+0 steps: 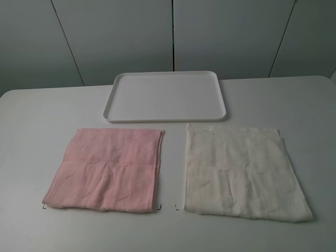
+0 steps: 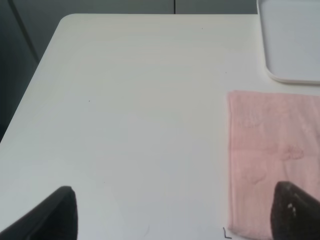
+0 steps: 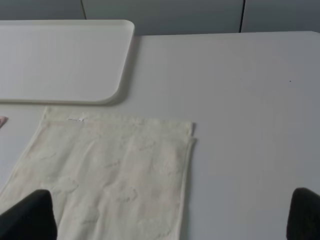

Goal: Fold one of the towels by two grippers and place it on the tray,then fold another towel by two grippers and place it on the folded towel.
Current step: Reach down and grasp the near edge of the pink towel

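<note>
- Found the pale pink towel (image 1: 107,169) laid out flat on the white tabletop (image 1: 37,136), to the left in the high camera's view.
- Found the cream-white towel (image 1: 242,170) flat just beside it on the right, parted from it by a narrow strip of tabletop.
- Recorded the white tray (image 1: 165,97) behind both towels, near their far edges yet touching neither.
- Caught the left tool (image 2: 175,215) spread wide over the tabletop at the pink towel's outer edge, gripping nothing.
- Caught the right tool (image 3: 165,215) spread just as wide above the cream-white towel, likewise holding nothing.
</note>
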You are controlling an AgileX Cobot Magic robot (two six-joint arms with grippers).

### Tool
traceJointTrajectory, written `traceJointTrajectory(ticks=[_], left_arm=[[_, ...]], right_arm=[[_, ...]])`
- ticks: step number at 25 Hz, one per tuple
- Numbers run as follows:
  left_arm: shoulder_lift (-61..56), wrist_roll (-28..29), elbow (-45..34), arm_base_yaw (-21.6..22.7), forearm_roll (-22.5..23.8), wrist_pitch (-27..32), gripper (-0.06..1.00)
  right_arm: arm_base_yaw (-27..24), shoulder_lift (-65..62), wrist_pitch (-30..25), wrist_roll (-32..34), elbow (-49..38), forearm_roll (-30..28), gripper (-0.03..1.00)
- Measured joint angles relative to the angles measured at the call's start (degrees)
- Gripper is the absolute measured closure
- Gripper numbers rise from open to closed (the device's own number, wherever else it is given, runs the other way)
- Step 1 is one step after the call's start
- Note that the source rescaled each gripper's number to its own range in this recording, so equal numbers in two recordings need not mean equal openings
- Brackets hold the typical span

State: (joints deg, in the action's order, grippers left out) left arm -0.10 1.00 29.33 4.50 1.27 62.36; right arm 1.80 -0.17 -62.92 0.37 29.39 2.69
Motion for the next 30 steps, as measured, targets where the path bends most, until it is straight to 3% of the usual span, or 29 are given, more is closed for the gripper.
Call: traceJointTrajectory(ticks=[24,30], left_arm=[[0.0,0.0,0.6,0.0,1.5,-0.7,-0.05],[7.0,-1.3,1.2,0.0,0.5,-2.3,-0.05]], right_arm=[[0.0,0.0,0.0,0.0,0.0,1.3,-0.03],[0.0,2.5,-0.1,0.0,3.6,1.3,-0.03]])
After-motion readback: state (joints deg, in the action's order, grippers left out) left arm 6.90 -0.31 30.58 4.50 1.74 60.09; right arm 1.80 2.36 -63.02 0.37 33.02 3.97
